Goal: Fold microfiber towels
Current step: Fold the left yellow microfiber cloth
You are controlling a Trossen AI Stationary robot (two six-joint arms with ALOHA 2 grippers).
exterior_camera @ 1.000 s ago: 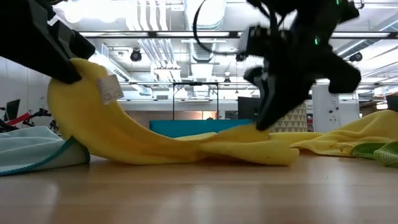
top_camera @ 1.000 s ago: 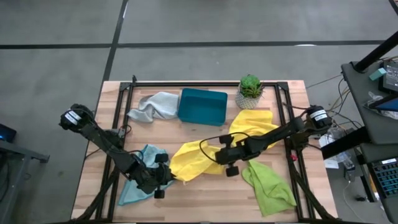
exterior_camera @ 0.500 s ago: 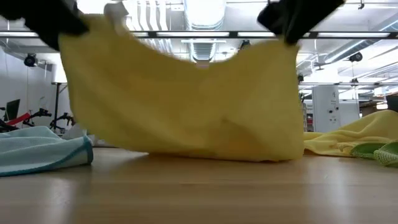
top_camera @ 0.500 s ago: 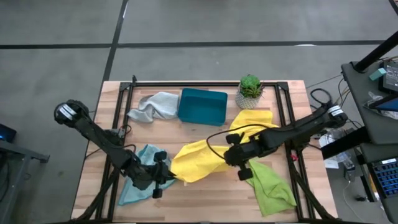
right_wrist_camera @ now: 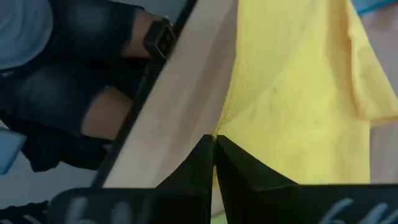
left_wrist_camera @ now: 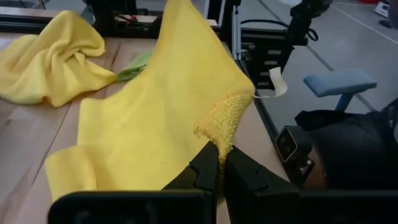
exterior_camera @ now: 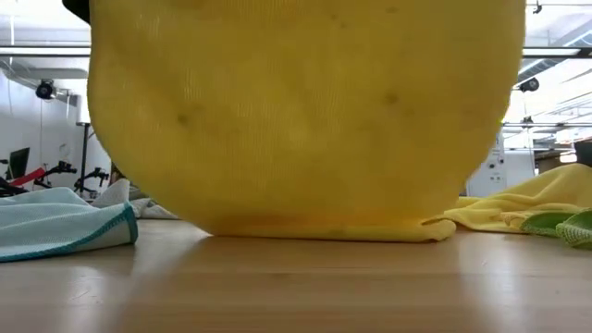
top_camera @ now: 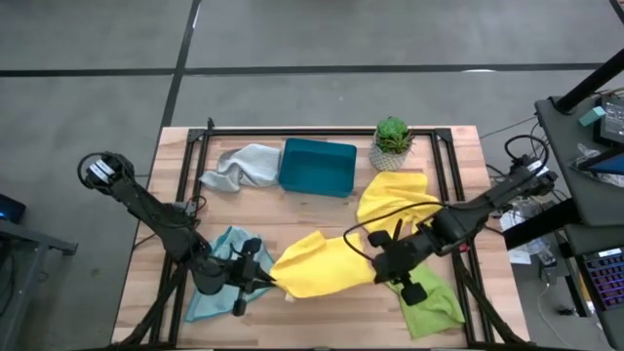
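A: High view, bench [top_camera: 322, 210] stock?
B: Teal tray [top_camera: 317, 167], potted plant [top_camera: 392, 142], grey towel [top_camera: 244, 166], blue towel [top_camera: 222, 273], green towel [top_camera: 429, 297], second yellow towel [top_camera: 395, 198].
A: Low view?
B: Held yellow towel [exterior_camera: 305, 120] blocks it.
A: Wrist views?
B: Left gripper [left_wrist_camera: 221, 163] and right gripper [right_wrist_camera: 213, 146], jaws clamped on its corners; white tag [left_wrist_camera: 277, 84] unreadable.

A yellow towel [top_camera: 327, 266] hangs stretched between the left end effector [top_camera: 261, 278] and the right end effector [top_camera: 382, 265], each pinching a corner, lower edge touching the surface. Light blue towel [top_camera: 222, 261] under the left one; lime green towel [top_camera: 434, 302] beside the right; second yellow towel [top_camera: 395, 198] and pale grey towel [top_camera: 242, 166] lie crumpled beyond.
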